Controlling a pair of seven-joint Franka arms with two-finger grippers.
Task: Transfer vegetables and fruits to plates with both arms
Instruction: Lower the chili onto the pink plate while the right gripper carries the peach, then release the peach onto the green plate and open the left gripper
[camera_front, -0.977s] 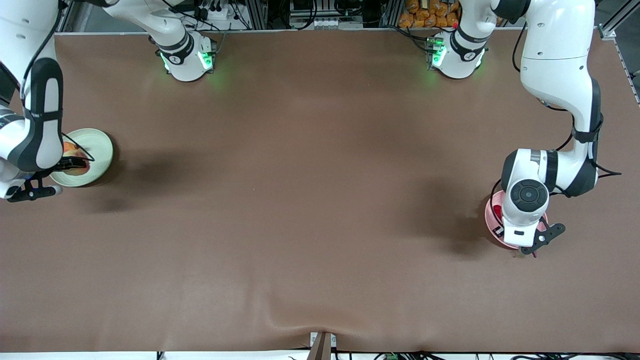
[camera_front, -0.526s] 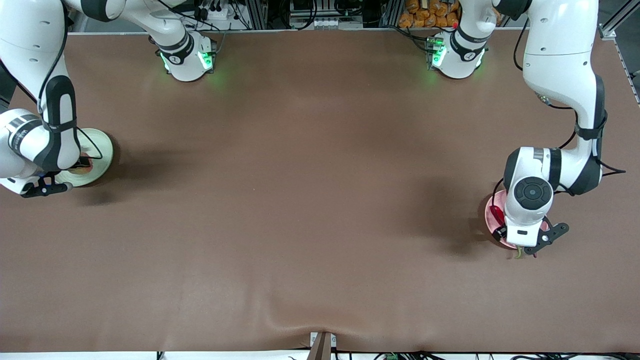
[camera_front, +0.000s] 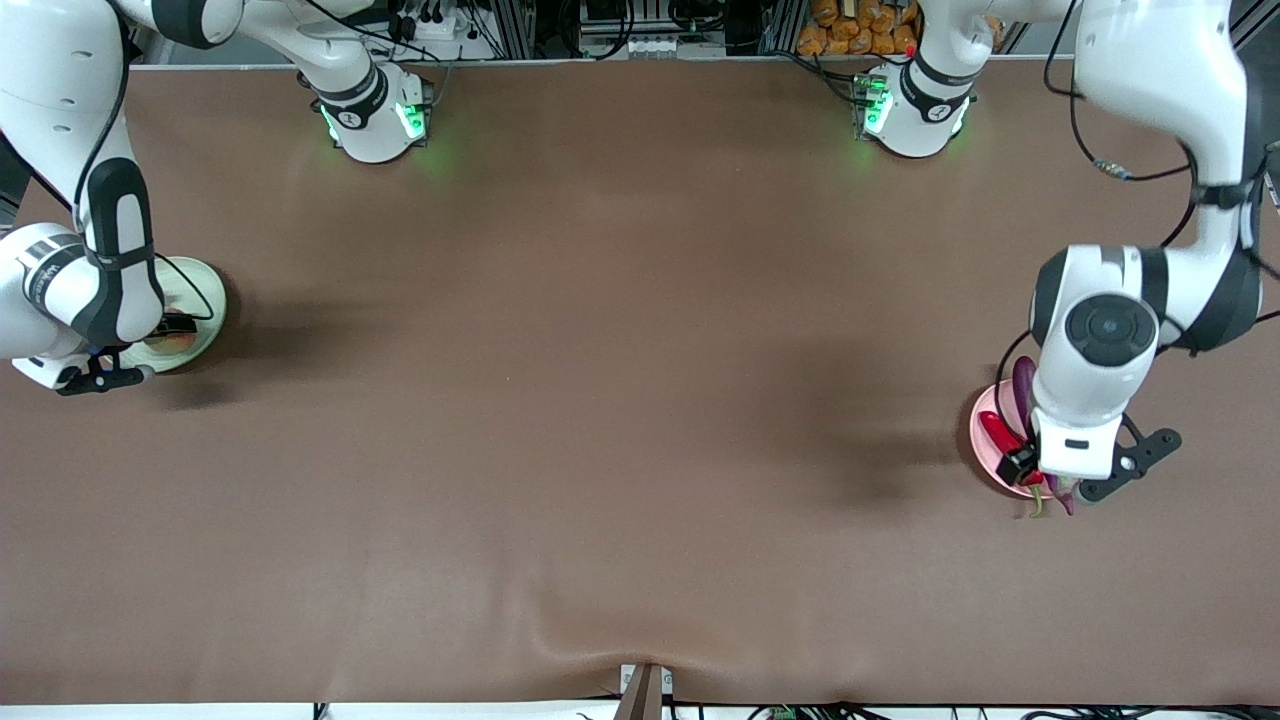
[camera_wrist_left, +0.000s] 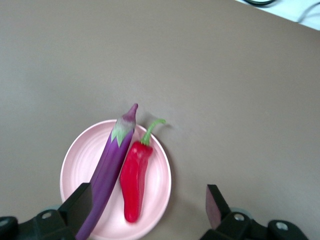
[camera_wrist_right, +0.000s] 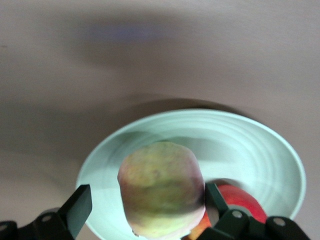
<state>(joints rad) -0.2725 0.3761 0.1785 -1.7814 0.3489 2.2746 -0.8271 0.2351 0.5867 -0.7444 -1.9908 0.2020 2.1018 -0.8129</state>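
Right arm's end of the table: the green plate (camera_wrist_right: 250, 140) carries both fruits. The peach (camera_wrist_right: 160, 187) sits on it, and the apple (camera_wrist_right: 240, 200) shows just beside the peach, partly hidden. The right gripper (camera_wrist_right: 147, 194) hangs low over this plate with the peach between its jaws. The jaws are spread wide; one finger (camera_wrist_right: 80, 200) stands clear of the peach, and the other is close against it, contact uncertain. Judged as released, grasping nothing.

Left arm's end of the table: the pink plate (camera_wrist_left: 82, 160) carries both vegetables. The eggplant (camera_wrist_left: 112, 160) and the chili (camera_wrist_left: 134, 180) lie side by side, touching or nearly so, stem ends over the rim. The left gripper (camera_wrist_left: 148, 194) hovers above this plate, jaws fully spread and empty.

The bare table (camera_front: 640, 400) between the plates shows no further produce.

Assessment: all four items are on plates; the transfer appears complete, with only the withdrawal of both arms left
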